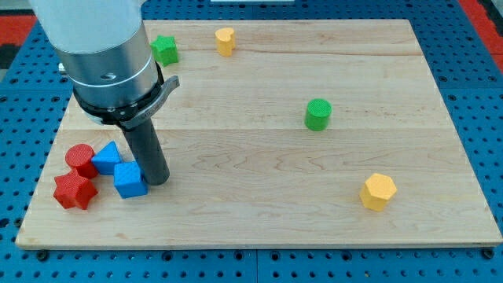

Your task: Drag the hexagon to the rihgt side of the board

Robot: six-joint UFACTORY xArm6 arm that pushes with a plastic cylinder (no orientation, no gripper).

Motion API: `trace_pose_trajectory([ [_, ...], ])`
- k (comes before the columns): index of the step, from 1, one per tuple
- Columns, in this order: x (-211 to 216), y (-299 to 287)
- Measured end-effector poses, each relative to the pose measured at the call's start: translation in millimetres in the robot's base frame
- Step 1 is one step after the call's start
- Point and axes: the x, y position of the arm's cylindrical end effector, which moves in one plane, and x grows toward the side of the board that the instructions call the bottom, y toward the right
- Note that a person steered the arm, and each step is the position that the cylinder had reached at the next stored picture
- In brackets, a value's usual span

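A wooden board (pixel 259 228) lies on a blue pegboard surface (pixel 479 94). Near the board's top edge, towards the view's left, sits a green star-shaped block (pixel 165 49), with a small yellow block (pixel 225 40) just to its right, the two apart. A green cylinder (pixel 317 114) stands alone right of centre. At the view's lower left four blocks cluster together: a red cylinder (pixel 79 159), a red star-shaped block (pixel 75 191) below it, a blue block (pixel 107 157) beside the red cylinder, and a blue cube (pixel 129 180) just below that one.
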Motion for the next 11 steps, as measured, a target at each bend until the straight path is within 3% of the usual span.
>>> trace_pose_trajectory([
  [2,-0.9,16.1],
  [4,-3.5,113.9],
  [6,70.0,178.1],
  [8,71.0,250.6],
  [11,39.9,280.4],
])
